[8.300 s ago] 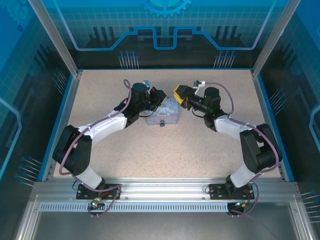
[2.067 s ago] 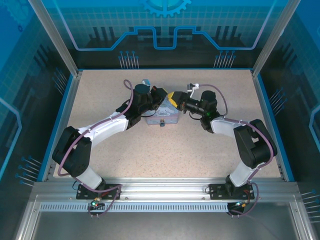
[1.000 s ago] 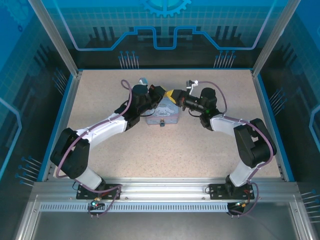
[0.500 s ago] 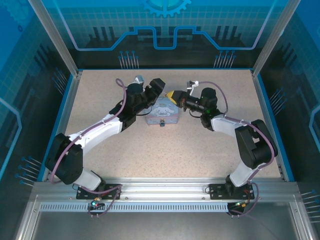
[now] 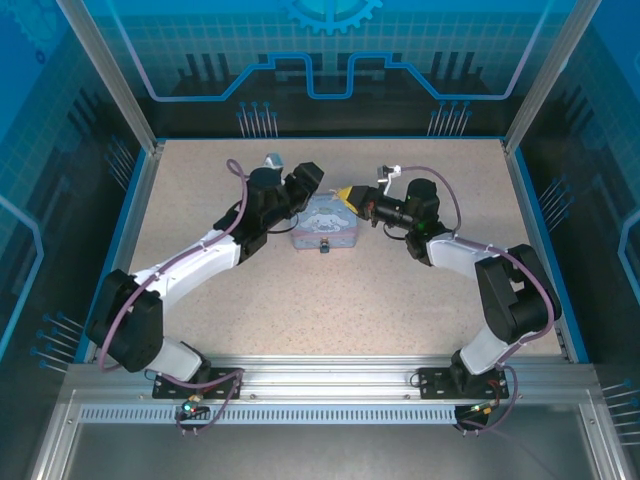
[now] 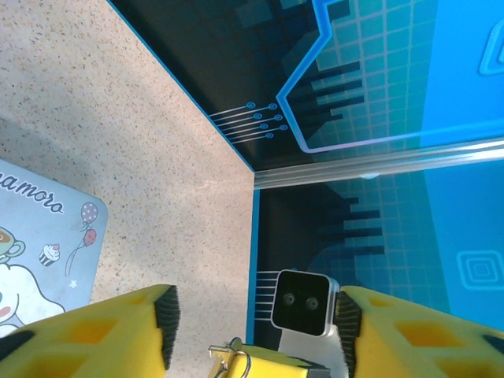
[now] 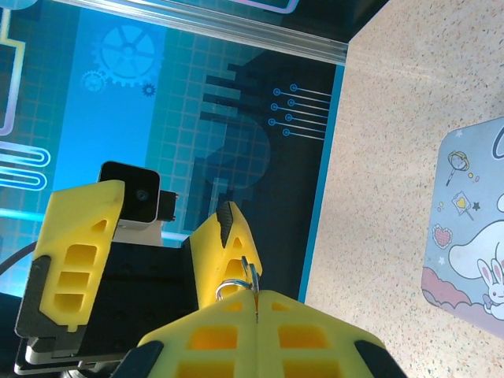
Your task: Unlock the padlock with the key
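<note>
Left arm (image 5: pixel 195 262): stretched forward and inward, forearm angled toward the centre.
Left gripper (image 5: pixel 306 180): jaws parted, yellow fingers (image 6: pixel 94 335) well apart.
Right arm (image 5: pixel 462 252): elbow bent high, forearm directed inward and left.
Right gripper (image 5: pixel 349 194): fingers (image 7: pixel 213 335) pressed together, tip facing the left gripper, just beside it.
Wrists: both near level, facing each other.

Speckled beige table (image 5: pixel 400 300); pale blue tin (image 5: pixel 325 226) lying on it.

My bench at work: a speckled beige tabletop (image 5: pixel 330 300) edged in blue trim (image 5: pixel 120 250), walled by glossy blue panels (image 5: pixel 330 60) printed with circuit lines and a gear, framed by aluminium posts (image 5: pixel 107 75). A slotted aluminium rail (image 5: pixel 330 412) spans the near edge under even light.
</note>
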You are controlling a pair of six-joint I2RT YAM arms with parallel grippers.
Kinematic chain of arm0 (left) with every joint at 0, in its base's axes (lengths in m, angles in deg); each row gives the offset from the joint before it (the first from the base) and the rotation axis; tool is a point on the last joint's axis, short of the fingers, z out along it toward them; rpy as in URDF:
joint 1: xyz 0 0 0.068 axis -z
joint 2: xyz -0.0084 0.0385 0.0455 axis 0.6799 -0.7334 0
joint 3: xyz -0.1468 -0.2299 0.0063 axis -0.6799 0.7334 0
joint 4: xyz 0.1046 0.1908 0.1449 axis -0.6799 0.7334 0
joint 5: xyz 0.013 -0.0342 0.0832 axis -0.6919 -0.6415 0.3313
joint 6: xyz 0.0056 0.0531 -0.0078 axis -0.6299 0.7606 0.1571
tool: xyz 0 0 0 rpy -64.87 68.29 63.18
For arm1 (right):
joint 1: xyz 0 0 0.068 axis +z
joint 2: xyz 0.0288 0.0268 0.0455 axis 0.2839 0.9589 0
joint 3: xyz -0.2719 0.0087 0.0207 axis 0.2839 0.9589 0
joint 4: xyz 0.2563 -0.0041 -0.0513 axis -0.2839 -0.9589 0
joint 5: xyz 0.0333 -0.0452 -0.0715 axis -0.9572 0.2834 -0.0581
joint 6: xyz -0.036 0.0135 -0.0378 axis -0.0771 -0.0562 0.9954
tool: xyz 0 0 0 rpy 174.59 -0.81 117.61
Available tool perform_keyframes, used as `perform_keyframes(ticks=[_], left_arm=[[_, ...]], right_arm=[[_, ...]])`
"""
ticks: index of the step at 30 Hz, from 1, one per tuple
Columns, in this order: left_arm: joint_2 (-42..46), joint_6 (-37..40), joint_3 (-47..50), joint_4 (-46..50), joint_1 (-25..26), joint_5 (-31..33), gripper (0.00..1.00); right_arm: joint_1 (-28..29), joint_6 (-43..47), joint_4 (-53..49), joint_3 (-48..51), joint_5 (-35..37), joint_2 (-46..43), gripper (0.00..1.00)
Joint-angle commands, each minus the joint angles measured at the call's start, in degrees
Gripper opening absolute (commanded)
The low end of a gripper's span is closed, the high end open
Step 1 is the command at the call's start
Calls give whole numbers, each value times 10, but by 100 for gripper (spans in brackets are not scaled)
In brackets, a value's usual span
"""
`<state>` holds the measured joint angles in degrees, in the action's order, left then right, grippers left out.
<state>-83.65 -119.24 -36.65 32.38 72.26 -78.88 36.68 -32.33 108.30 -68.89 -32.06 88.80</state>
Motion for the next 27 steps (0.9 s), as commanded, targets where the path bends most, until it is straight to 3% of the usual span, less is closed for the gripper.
perform_keyframes(ticks=[1, 27], left_arm=[[-15, 2, 5, -20, 6, -17, 50], [-44, -8, -1, -46, 31, -17, 25]], right_arm=[[-1, 6, 6, -7, -5, -18, 0], [11, -12, 28, -13, -5, -6, 0]])
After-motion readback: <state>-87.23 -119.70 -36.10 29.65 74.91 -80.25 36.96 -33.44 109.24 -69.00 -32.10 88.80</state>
